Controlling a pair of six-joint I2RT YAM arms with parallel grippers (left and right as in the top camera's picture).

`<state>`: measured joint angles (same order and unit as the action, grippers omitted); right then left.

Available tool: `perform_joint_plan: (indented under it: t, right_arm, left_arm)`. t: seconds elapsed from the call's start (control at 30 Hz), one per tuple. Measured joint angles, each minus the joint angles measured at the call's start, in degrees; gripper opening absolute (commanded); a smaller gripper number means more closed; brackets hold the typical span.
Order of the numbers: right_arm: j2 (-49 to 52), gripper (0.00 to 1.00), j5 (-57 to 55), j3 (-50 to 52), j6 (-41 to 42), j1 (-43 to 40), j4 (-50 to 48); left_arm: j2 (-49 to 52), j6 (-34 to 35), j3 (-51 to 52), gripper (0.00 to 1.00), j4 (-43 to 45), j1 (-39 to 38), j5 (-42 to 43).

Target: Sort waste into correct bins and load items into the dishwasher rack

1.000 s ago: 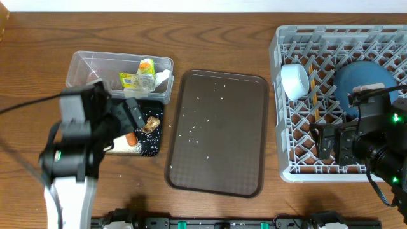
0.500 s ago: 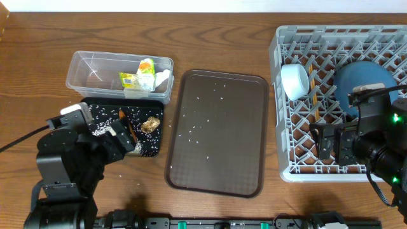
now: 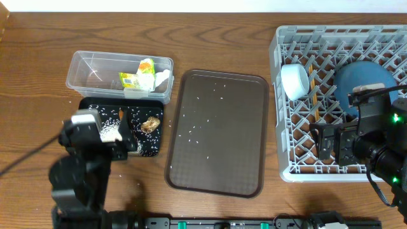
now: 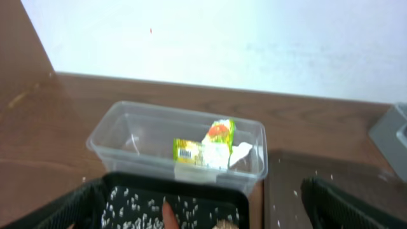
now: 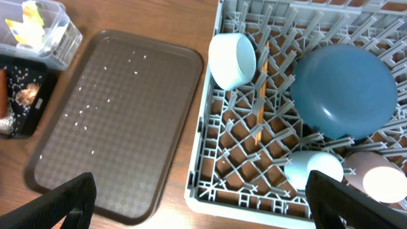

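2 arms are in view, and both of your tools stand wide open with nothing in them. Your left arm rises from the front left of the table. It is bent so that the left tool hangs over the near end of the shallow black tray. That tool's 2 fingers spread out to the lower corners of the left wrist view. Your right arm sits over the front right of the grey dishwasher rack, and the right tool is splayed just as wide above the rack's front part.

Behind the black tray and just beside it, the clear tub holds the yellow-green packet and the crumpled tissue. The black tray carries the orange carrot, the brown food scraps and a scatter of white rice grains. In the overhead view the carrot is mostly hidden under your left tool.

Between the bins and the rack lies the dark brown serving tray, flecked with a few more grains. Inside the rack, the white bowl is tipped on its side near the left wall. The 2 chopsticks lie just beside it among the pegs. The blue plate leans in the back right part. Near the front right are the blue cup and the pink cup, side by side.
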<state>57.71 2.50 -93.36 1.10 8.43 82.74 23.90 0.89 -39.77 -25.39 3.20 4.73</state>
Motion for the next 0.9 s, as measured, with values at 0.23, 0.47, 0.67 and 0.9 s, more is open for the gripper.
perform_joint_plan:
  t: [0.23,0.47,0.67,0.9]
  right_arm:
    - [0.02,0.99,-0.02,0.02,0.0,0.0,0.2]
    - [0.0,0.99,-0.02,0.02,0.0,0.0,0.31]
    - [0.02,0.99,-0.04,0.09,-0.02,0.02,0.42]
    - [0.02,0.99,-0.09,0.09,0.0,0.0,0.39]
  left_arm:
    - [-16.48,-0.94,16.98,0.98,4.44,-0.31,0.28]
    - [-22.99,-0.94,30.77,0.98,8.33,-1.84,0.72]
    - [-23.28,-0.94,35.39,0.98,16.17,-2.21,0.9]
    - [-23.32,-0.92,36.3,0.98,18.69,-2.21,0.9]
